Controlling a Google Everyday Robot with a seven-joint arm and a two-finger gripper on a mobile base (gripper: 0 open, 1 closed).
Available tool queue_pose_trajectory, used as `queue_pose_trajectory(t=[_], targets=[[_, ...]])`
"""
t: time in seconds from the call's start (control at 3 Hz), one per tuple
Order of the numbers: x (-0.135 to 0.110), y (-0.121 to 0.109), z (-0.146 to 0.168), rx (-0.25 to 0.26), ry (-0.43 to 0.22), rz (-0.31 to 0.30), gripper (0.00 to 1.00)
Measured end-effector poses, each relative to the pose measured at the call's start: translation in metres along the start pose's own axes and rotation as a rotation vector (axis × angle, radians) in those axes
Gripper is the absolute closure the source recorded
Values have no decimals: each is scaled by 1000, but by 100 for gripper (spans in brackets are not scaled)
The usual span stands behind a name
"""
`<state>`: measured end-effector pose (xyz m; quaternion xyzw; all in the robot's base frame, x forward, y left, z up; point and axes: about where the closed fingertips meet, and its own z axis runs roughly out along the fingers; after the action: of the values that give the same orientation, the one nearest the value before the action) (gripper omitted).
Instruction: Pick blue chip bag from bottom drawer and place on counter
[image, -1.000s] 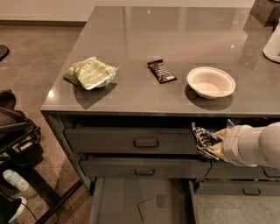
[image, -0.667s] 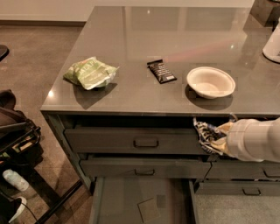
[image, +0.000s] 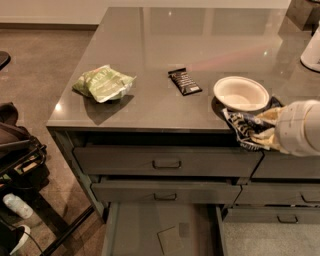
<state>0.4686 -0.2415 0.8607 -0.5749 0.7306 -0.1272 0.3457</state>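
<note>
White arm (image: 300, 127) level at counter (image: 165, 45) edge, jaws on blue chip bag (image: 245, 131)

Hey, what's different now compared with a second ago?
The tool, gripping the blue chip bag, has risen from in front of the top drawers to the counter edge, right beside the white bowl. The green chip bag, candy bar and open bottom drawer stayed put.
</note>
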Motion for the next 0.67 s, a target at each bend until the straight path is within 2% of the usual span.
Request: queue_pose_trajectory(t=[0.33, 0.67], targets=[[-22, -17, -17, -1, -35, -74, 100], [-41, -20, -15, -43, -109, -118, 100]])
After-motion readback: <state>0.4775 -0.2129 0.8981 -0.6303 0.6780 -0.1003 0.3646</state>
